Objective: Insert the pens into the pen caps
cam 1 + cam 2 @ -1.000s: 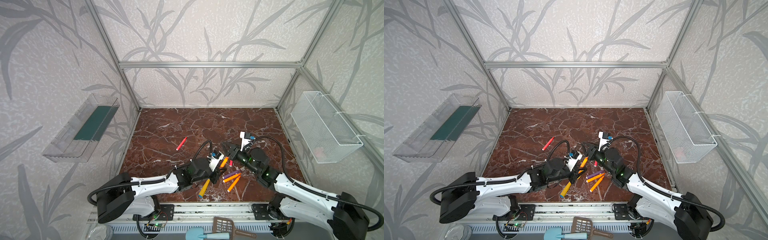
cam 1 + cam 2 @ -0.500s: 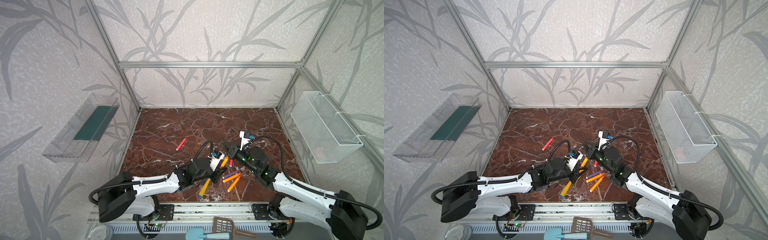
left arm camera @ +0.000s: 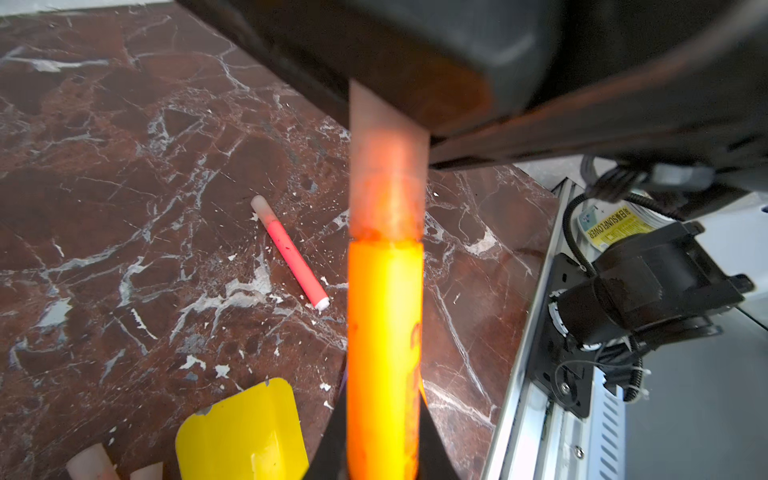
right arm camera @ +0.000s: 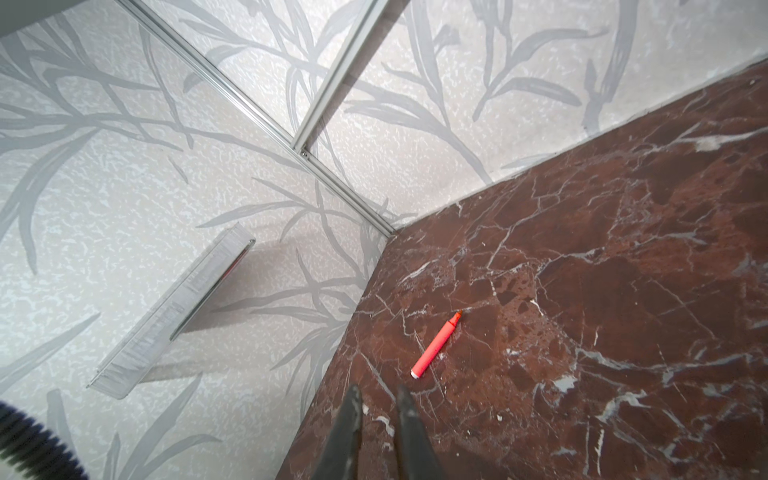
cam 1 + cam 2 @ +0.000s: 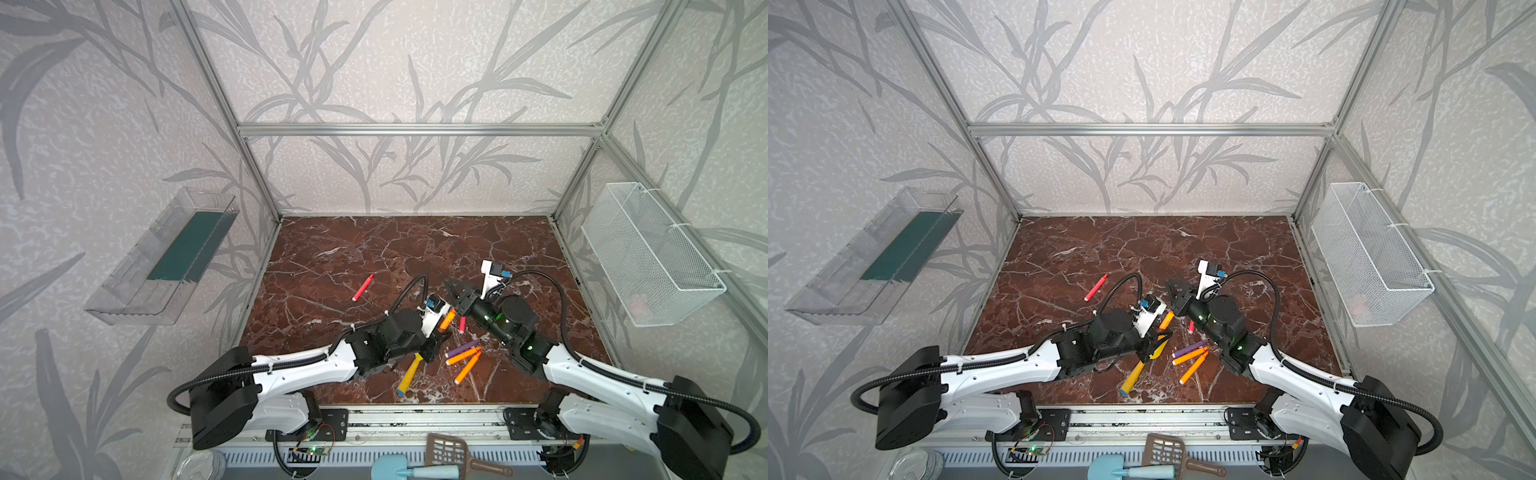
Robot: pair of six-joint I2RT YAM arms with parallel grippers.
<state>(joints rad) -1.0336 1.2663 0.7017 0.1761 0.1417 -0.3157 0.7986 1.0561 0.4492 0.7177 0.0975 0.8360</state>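
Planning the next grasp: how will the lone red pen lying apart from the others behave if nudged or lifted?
The red pen is a slim round stick lying flat on the smooth marble tabletop, so a sideways nudge would probably roll it. It looks straight, thin and small, so likely rigid and light, lifting without bending.

text: SUNFLOWER | on: yellow label | view: left wrist

I log: tabletop, glossy red-brown marble-look slab; orange pen, smooth shiny plastic; its cap, translucent matt plastic; basket, white wire mesh; frame, brushed metal.
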